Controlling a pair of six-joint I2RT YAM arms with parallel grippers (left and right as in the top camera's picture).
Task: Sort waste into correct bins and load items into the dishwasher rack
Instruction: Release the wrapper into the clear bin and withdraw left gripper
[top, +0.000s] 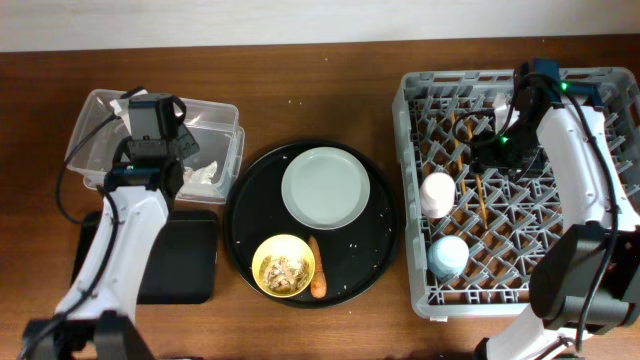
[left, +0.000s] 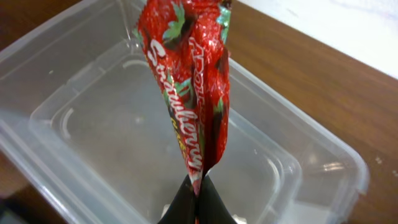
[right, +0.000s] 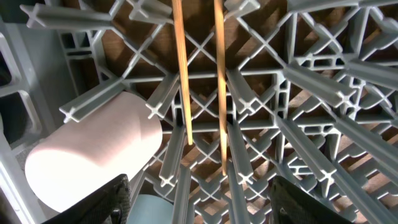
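Observation:
My left gripper (left: 199, 193) is shut on the red snack wrapper (left: 189, 81) and holds it over the clear plastic tub (top: 100, 120), which also shows in the left wrist view (left: 74, 118). A crumpled white tissue (top: 205, 175) lies in the tub. The black tray bin (top: 190, 260) sits in front of it. My right gripper (right: 199, 199) is open above the grey dishwasher rack (top: 420, 200), where wooden chopsticks (right: 199, 87), a white-pink cup (top: 437, 193) and a blue cup (top: 447, 256) lie. The grey plate (top: 326, 187), the yellow bowl (top: 284, 265) with food scraps and the carrot piece (top: 317, 272) sit left of the rack.
A large round black tray (top: 375, 240) in the middle carries the plate, bowl and carrot. The table's far edge meets a white wall.

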